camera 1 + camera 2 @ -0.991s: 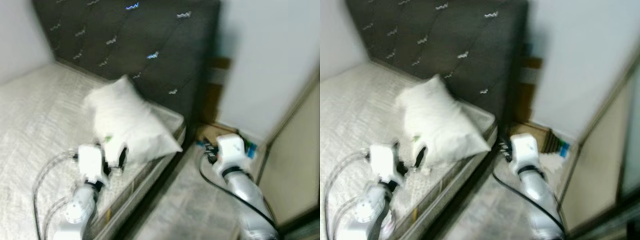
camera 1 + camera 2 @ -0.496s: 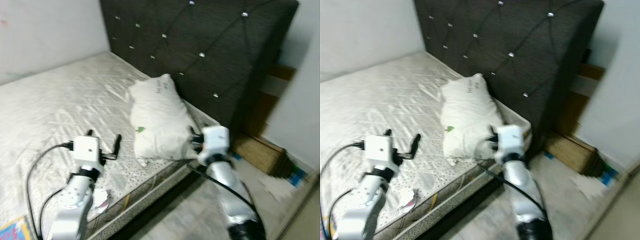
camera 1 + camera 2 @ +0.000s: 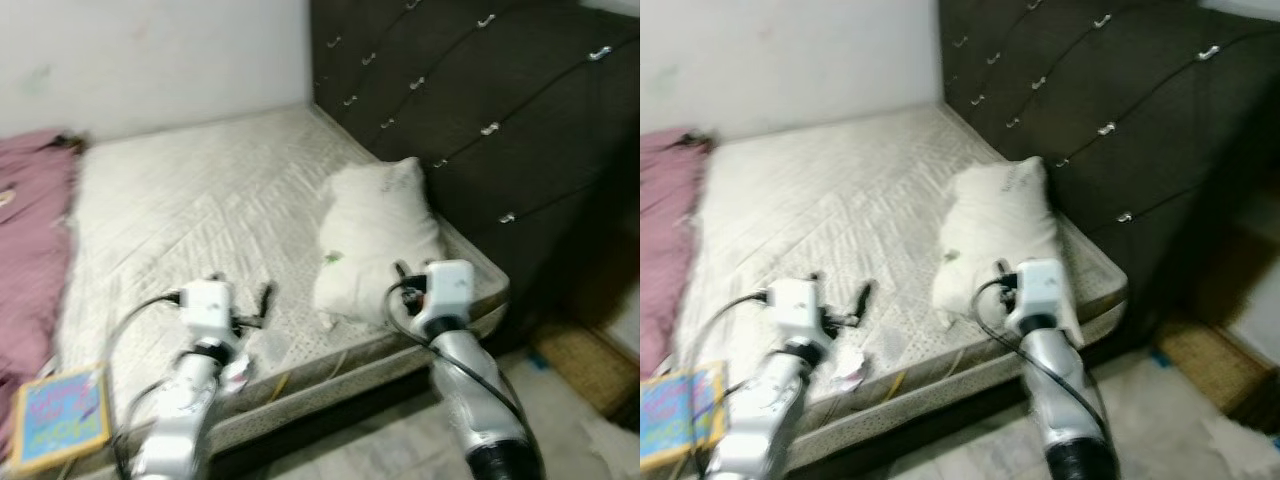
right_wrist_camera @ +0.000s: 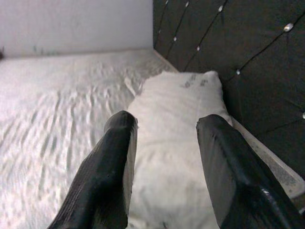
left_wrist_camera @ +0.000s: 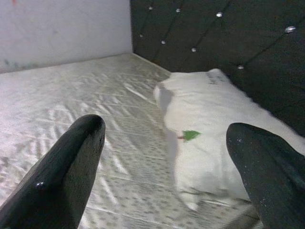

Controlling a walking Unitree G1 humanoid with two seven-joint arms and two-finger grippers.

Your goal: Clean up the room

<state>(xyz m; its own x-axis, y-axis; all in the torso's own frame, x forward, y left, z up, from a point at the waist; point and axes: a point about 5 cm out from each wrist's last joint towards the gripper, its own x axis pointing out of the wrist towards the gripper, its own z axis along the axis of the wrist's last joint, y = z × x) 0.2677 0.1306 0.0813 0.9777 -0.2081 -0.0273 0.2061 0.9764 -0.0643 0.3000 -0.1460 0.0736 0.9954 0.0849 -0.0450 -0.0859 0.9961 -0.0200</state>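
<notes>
A white pillow with a small green mark lies on the bare mattress, against the dark tufted headboard. My right gripper hovers over the bed's near edge just short of the pillow, its fingers open with nothing between them. My left gripper is low over the mattress to the pillow's left, fingers spread wide and open. A crumpled white wrapper lies on the mattress edge under my left wrist.
A pink blanket covers the bed's far left side. A colourful book rests at the near left corner. On the floor at the right lie a woven mat and some pale litter.
The whole view has swung left, bringing the pink blanket and book into sight. My right gripper, beside the bed a second ago, now sits over the mattress edge by the pillow.
</notes>
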